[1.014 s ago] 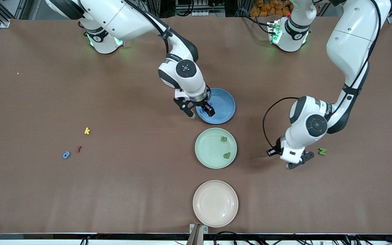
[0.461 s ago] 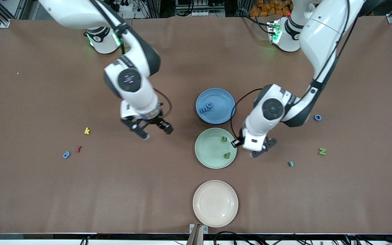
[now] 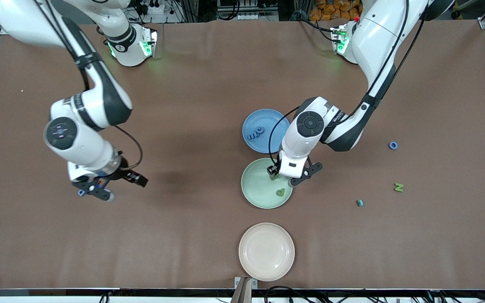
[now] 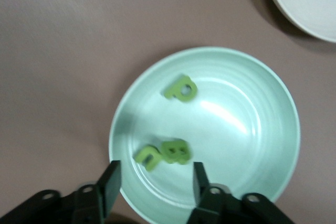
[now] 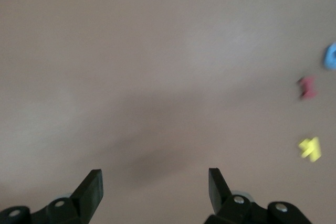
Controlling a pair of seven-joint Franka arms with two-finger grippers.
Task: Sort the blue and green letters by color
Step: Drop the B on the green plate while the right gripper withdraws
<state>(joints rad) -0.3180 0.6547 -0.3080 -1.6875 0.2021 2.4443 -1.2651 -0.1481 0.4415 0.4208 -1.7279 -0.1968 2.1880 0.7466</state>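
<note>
My left gripper (image 3: 283, 176) (image 4: 155, 174) hangs open over the green plate (image 3: 253, 191) (image 4: 252, 103), nothing between its fingers. Three lime green letters lie in that plate: a "p" (image 4: 180, 88) (image 3: 281, 192), a "B" (image 4: 176, 150) and a "u" (image 4: 147, 157). Blue letters (image 3: 255, 133) lie in the blue plate (image 3: 267, 145). A green "N" (image 3: 398, 187), a blue "o" (image 3: 393, 145) and a small teal piece (image 3: 360, 203) lie loose toward the left arm's end. My right gripper (image 3: 123, 188) (image 5: 155, 182) is open over bare table, beside a blue letter (image 3: 81, 192) (image 5: 331, 56).
A pale pink plate (image 3: 266, 251) sits nearer the front camera than the green plate. A dark red letter (image 5: 307, 86) and a yellow letter (image 5: 310, 148) lie near the blue one, hidden under the right arm in the front view.
My left gripper moved from beside the green plate to over it and opened; a green letter now lies in the plate. My right arm swung toward its own end of the table, staying open.
</note>
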